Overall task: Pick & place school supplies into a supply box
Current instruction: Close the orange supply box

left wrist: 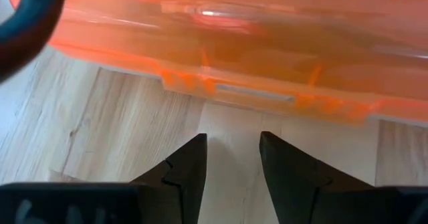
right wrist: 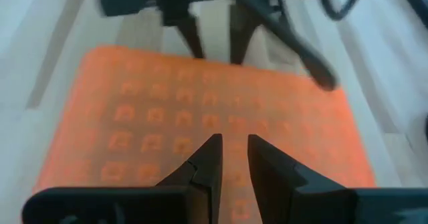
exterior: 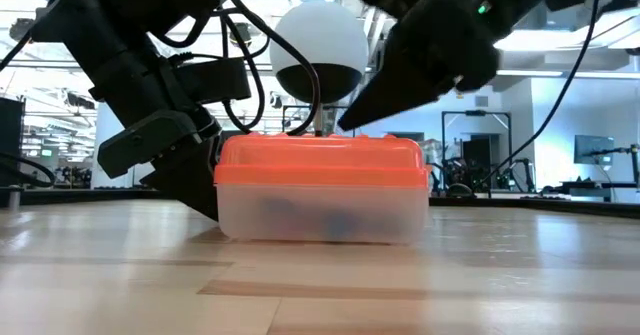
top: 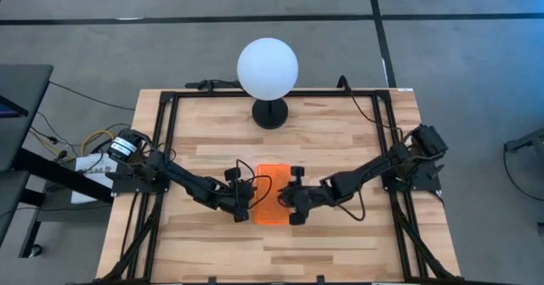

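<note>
From my station I saw the supply box [top: 272, 206] sitting flat near the middle of the wooden bench [top: 340, 140], its orange lid [exterior: 320, 159] closed down over the clear plastic body [exterior: 322, 213]. Through the frosted wall, in the low view, I could make out only a dark and bluish blur of school supplies [exterior: 315, 218]; I could not tell one item from another.

The left claw [left wrist: 233, 158] was down at bench level just beside the box's left side, its two dark fingers [left wrist: 187, 170] parted with bare wood showing between them and the box's lower edge just ahead. It was released and held nothing.

The right claw [right wrist: 231, 158] was poised above the right part of the lid, tips angled down toward the patterned orange surface. Its fingers [right wrist: 204, 162] stood only a little apart, with nothing between them; I could not tell whether the tips touched the lid. In the right wrist view I also saw the left arm's fingers beyond the far edge of the box.

Behind the box, toward the back of the bench, stood the white globe lamp [top: 268, 67] on its black base [top: 270, 113], well apart from both arms.
</note>
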Tool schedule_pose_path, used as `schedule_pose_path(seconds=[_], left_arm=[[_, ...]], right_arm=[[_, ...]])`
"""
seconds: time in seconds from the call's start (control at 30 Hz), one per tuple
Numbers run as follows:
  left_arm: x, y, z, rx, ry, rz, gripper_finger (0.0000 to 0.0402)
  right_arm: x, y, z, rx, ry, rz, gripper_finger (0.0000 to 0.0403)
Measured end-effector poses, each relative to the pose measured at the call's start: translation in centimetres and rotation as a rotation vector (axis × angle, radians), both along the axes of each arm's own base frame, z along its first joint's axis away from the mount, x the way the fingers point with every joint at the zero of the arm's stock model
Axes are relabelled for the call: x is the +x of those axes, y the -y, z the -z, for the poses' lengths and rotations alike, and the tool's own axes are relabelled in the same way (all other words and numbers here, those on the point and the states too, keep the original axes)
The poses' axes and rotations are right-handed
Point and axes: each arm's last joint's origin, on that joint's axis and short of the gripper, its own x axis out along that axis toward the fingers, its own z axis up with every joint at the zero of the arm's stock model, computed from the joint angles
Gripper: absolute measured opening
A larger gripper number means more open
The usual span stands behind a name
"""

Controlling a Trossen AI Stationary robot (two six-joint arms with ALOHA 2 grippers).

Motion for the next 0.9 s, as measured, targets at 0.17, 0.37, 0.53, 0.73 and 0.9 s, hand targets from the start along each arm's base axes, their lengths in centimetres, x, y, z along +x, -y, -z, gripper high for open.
schedule_pose_path(seconds=[0.17,0.37,0.53,0.73,0.9], left_arm=[[0.0,0.0,0.0,0.000,-0.001,0.000,0.0137],[0.0,0.0,0.0,-0.002,-0.002,0.001,0.0137],[0.0,0.0,0.0,-0.004,0.001,0.002,0.0137],[0.0,0.0,0.0,-0.005,0.001,0.002,0.0137],[0.0,0.0,0.0,-0.004,0.002,0.002,0.0137]], right_arm=[[0.6,0.3,-0.1,0.024,0.044,-0.006,0.0065],[1.2,0.8,-0.5,0.072,0.079,-0.046,0.0065],[1.8,1.4,0.0,0.112,0.081,-0.056,0.0065],[2.4,2.2,2.4,0.188,0.011,-0.050,0.0065],[3.0,2.7,3.7,0.243,-0.025,-0.058,0.0065]])
